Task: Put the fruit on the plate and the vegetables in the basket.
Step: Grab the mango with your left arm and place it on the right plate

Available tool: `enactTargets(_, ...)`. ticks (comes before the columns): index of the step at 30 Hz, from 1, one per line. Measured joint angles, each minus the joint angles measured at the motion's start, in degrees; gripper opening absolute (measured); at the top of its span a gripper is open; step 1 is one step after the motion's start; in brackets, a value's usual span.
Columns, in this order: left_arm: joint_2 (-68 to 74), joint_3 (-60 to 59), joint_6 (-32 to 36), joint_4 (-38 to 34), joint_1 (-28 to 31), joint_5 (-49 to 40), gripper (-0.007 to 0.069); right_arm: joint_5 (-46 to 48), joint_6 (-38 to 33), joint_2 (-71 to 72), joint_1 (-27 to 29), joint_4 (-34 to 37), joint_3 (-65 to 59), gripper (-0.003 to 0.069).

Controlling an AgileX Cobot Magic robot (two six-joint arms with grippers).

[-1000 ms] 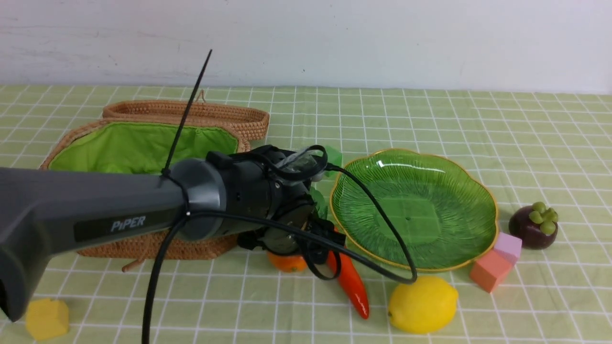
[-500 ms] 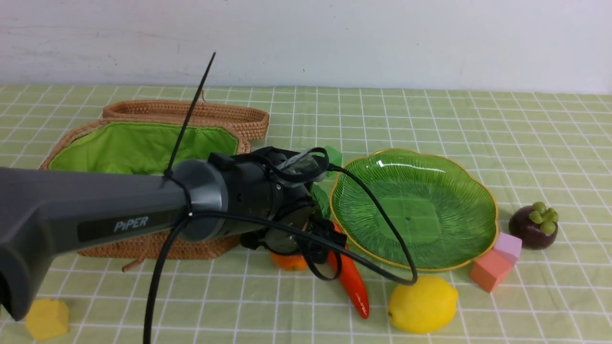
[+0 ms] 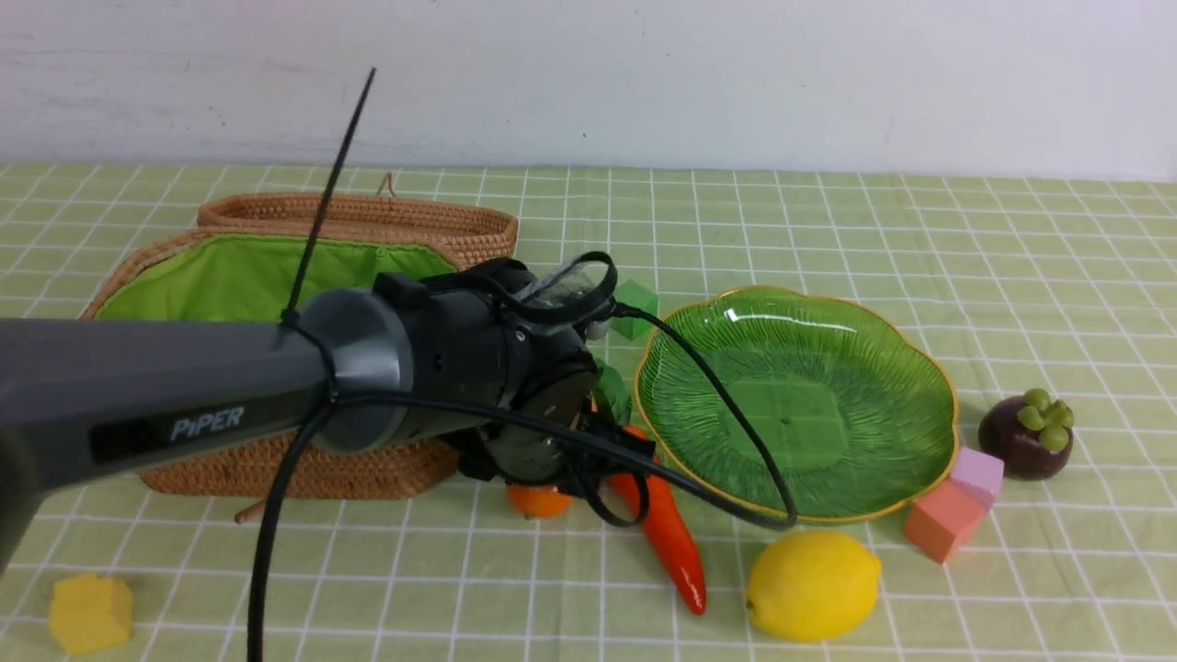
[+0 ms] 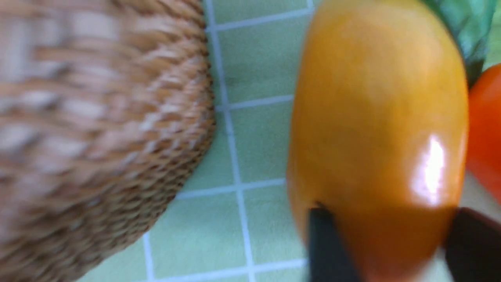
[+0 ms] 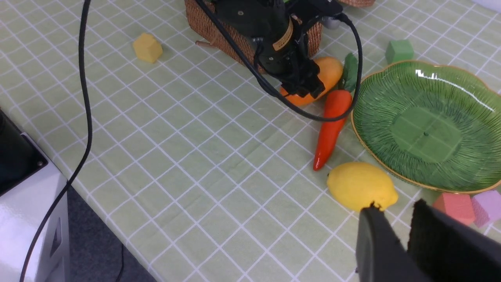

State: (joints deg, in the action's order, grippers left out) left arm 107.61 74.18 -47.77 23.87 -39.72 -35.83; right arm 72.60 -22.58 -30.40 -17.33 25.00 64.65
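Observation:
My left gripper (image 4: 381, 243) is shut on the near end of the orange-yellow mango (image 4: 375, 117), one dark finger on each side. The mango (image 3: 542, 501) lies by the basket's (image 3: 276, 473) right end, mostly hidden under my wrist. The carrot (image 3: 667, 533) lies right beside it, its leaves towards the green plate (image 3: 800, 405), which holds nothing. The lemon (image 3: 814, 584) sits in front of the plate and the mangosteen (image 3: 1025, 437) to its right. My right gripper (image 5: 395, 211) hovers high above the table, fingers slightly apart, holding nothing.
The basket's lid (image 3: 368, 216) lies open behind it, and its green lining (image 3: 230, 276) shows. Foam cubes dot the cloth: yellow (image 3: 87, 611) front left, green (image 3: 634, 299) behind the wrist, salmon (image 3: 938, 519) and lilac (image 3: 977, 473) against the plate's right rim. A black cable loops over the plate's left edge.
The left fingers have closed in on the mango. The left arm has shifted slightly up and to the left, and the mango and carrot have moved a little with it.

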Motion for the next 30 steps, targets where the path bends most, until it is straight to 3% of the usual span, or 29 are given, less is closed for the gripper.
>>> enactTargets(1, -0.5, 0.0, 0.2, -0.3, 0.0, -0.3, 0.0169, 0.0, 0.0, 0.0, 0.0, 0.0, 0.0, 0.0145)
enactTargets(3, -1.2, 0.0, 1.4, -1.4, 0.0, -1.3, 0.0027, 0.0, 0.0, 0.0, 0.0, 0.0, 0.0, 0.0145)
enactTargets(4, -1.4, 0.0, 2.3, -2.5, 0.0, -2.0, -0.0005, 0.0, 0.0, 0.0, 0.0, 0.0, 0.0, 0.0145)
enactTargets(14, -1.7, 0.0, 11.0, -8.0, 0.0, -3.0, -0.0004, 0.0, -1.3, 0.0, 0.0, 0.0, 0.0, 0.0145)
enactTargets(18, -1.7, 0.5, 11.4, -8.5, 0.0, -3.1, 0.0105, 0.0, -1.3, 0.0, 0.0, 0.0, 0.0, 0.0146)
enactTargets(25, -1.7, 9.0, 10.7, -11.2, 0.0, -8.5, 0.0444, 0.0, -1.3, 0.0, 0.0, 0.0, 0.0, 0.0149)
enactTargets(30, 0.9, 16.2, 10.3, -11.0, 0.0, -13.2, 0.0531, 0.0, -1.4, 0.0, 0.0, 0.0, 0.0, 0.0150)
